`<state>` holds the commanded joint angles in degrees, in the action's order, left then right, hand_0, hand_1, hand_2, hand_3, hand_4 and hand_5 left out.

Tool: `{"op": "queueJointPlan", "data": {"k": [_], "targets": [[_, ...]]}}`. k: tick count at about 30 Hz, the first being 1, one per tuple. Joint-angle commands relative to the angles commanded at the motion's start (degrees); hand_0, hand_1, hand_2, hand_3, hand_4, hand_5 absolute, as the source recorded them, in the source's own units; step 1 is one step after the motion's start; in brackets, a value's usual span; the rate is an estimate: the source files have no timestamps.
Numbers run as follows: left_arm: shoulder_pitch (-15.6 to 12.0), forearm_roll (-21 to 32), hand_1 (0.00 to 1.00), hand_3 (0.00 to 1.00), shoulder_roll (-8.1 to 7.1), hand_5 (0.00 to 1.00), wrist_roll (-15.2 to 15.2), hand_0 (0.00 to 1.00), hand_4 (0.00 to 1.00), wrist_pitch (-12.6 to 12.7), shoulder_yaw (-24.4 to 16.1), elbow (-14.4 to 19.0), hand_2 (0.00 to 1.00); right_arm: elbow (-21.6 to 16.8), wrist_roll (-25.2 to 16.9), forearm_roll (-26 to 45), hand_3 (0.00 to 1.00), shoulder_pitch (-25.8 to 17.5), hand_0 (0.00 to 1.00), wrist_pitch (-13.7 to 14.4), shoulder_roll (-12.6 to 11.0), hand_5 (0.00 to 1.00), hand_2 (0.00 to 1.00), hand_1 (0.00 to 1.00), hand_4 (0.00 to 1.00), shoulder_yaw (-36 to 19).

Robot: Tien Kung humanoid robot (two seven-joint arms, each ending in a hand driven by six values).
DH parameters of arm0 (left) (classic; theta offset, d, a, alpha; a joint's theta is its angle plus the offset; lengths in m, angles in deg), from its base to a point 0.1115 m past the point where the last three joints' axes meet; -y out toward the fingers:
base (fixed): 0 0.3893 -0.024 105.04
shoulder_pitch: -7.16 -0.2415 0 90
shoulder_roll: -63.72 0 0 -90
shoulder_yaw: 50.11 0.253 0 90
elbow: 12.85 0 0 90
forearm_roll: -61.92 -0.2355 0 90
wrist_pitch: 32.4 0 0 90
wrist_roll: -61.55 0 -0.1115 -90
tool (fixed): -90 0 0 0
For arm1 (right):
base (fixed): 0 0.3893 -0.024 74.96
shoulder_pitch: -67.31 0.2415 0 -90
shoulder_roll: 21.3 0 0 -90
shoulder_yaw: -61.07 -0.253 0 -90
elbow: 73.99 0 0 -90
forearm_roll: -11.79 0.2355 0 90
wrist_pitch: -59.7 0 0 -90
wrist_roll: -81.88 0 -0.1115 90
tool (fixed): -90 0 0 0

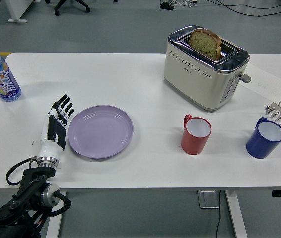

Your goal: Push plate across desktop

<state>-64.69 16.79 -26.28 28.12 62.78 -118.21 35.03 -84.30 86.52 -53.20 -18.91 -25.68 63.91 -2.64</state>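
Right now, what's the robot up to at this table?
The left hand is held palm vertical at the white table, fingers extended, its edge against the left rim of the purple plate, set to push it rightward. To the plate's right stand a red mug and a blue mug, with a toaster behind. The right hand isn't visible.

Bare tabletop [155, 124] up to red mug [195, 134]

Bright even overhead light, soft faint shadows, sharp focus; mild glare on toaster [206, 68]
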Motion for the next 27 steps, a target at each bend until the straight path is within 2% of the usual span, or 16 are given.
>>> {"op": "queueJointPlan", "data": {"k": [13, 27], "targets": [[-0.3, 0.8, 0.901, 0.849, 0.00, 0.998, -0.3, 0.876, 0.457, 0.2, 2.1, -0.9, 0.923, 0.0, 0.1, -0.1, 0.626, -0.4, 0.606, 0.0, 0.0, 0.357, 0.631, 0.546, 0.131, 0.0], [0.1, 1.5, 0.899, 0.848, 0.00, 0.998, 0.2, 0.875, 0.456, -0.7, 4.9, -0.1, 0.923, 0.0, 0.0, 0.1, 0.626, -0.3, 0.606, 0.0, 0.1, 0.357, 0.633, 0.546, 0.130, 0.2]]}}
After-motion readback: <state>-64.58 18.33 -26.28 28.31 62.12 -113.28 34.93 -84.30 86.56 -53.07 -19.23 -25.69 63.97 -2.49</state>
